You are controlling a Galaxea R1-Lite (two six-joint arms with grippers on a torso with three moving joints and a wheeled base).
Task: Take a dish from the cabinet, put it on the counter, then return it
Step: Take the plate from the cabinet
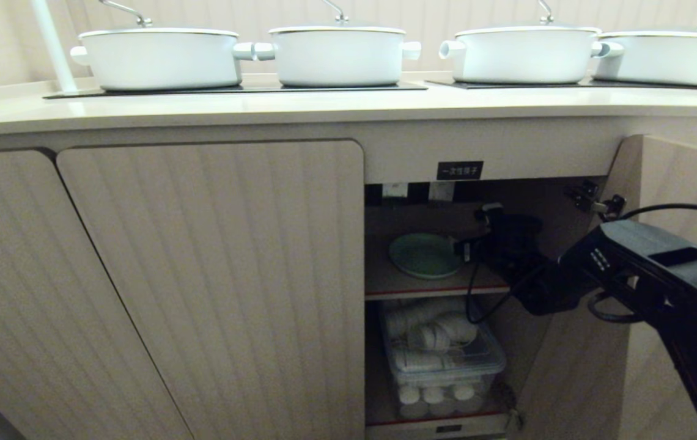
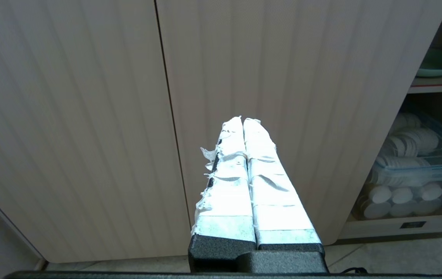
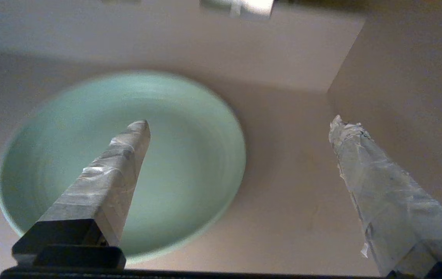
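Head view: our right gripper (image 1: pixel 468 247) reaches into the open cabinet (image 1: pixel 477 160) beside the dish (image 1: pixel 425 255).
We see the mint-green dish lying flat on the inner shelf (image 1: pixel 434 287), below the counter (image 1: pixel 324 107) with its white pots (image 1: pixel 159 58). Our right gripper's jaws are spread wide, grasping nothing; one taped finger (image 3: pixel 108 182) hangs over the dish, the other off its rim. Our left gripper (image 2: pixel 243 120), jaws pressed together, faces the closed ribbed doors (image 2: pixel 283 77).
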